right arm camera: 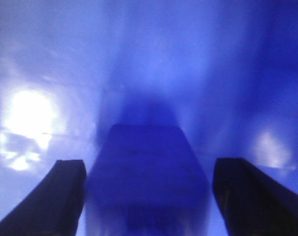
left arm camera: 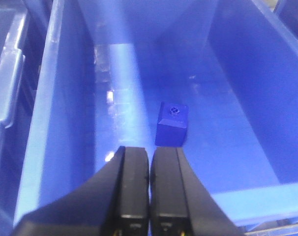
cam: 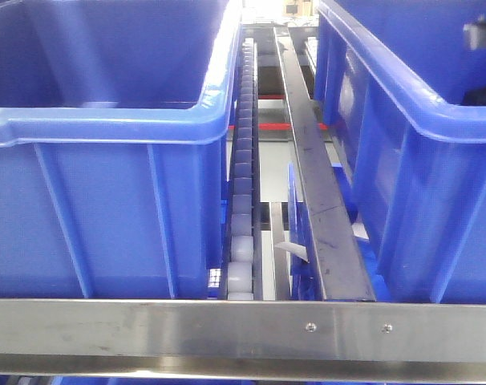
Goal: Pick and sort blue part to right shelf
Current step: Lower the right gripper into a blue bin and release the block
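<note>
Right pincer (right arm camera: pixel 148 196) spread wide, one dark finger (right arm camera: pixel 55 196) at 8 o'clock and the other at 4 o'clock of the right wrist view, blue block (right arm camera: pixel 146 172) sitting between them, contact with either finger can't be told, view blurred. Block rests low on a blue bin floor (right arm camera: pixel 139 59). Left pincer (left arm camera: pixel 149 196) closed, fingers pressed together, nothing held, at 6 o'clock of its view over a bin (left arm camera: pixel 237 88); a second blue block (left arm camera: pixel 172 124) on that bin's floor just past the fingertips at 12 o'clock, apart. Front view: shelf rail (cam: pixel 227 329) across 6 o'clock, left bin (cam: pixel 99 208) at 9, right bin (cam: pixel 419 176) at 3, roller track (cam: pixel 243 160) between them
</note>
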Controlling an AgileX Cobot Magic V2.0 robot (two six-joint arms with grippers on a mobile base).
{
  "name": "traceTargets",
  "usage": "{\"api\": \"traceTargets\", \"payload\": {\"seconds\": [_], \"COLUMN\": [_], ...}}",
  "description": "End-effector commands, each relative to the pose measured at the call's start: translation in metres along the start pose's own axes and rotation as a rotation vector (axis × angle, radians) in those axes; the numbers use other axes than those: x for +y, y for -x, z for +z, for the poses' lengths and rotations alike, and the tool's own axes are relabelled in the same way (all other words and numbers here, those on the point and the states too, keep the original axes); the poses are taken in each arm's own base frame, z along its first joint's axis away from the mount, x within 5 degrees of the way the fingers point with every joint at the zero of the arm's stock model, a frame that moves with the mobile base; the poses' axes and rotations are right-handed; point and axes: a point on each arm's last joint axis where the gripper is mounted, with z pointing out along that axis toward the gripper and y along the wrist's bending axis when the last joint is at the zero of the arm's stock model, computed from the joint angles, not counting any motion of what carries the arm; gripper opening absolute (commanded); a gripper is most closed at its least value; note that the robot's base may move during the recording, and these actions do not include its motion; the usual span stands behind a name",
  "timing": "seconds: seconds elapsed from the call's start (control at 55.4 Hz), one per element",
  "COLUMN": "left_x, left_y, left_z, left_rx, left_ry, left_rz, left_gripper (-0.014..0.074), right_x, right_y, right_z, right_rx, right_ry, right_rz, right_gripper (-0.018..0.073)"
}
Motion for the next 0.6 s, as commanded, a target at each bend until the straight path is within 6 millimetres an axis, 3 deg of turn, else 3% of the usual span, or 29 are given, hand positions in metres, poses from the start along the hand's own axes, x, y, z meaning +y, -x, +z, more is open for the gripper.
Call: {"api": "traceTargets", "payload": {"seconds": [0.0, 0.144, 0.307, 0.397, 0.577], "left_x": [0.002, 0.006, 0.012, 0.016, 0.019], "left_y": [0.009, -0.007, -0.027, -0.037, -0.045], "left_z": [-0.009, -0.024, -0.048, -0.06, -0.071], "left_rx": [-0.101, -0.143, -0.221, -0.264, -0.301], "left_ry": [0.011, 0.026, 0.039, 0.057, 0.071], "left_rz": [0.028, 0.042, 0.038, 0.044, 0.043], "left_gripper": [0.0123, 0.0122, 0.0122, 0.0122, 0.0122], "right_x": [-0.002, -0.001, 0.003, 0.006, 0.015], "right_y": [0.014, 0.01, -0.013, -0.034, -0.092], "right_z": [-0.05, -0.087, -0.134, -0.152, -0.187], "right_rx": [-0.16, -0.243, -0.346, -0.401, -0.529], "right_ry": [-0.019, -0.027, -0.037, -0.04, -0.03], "right_rz": [-0.005, -0.008, -0.011, -0.009, 0.005], "right_gripper": [0.0611, 0.0609, 0.0575, 0.0461, 0.0106]}}
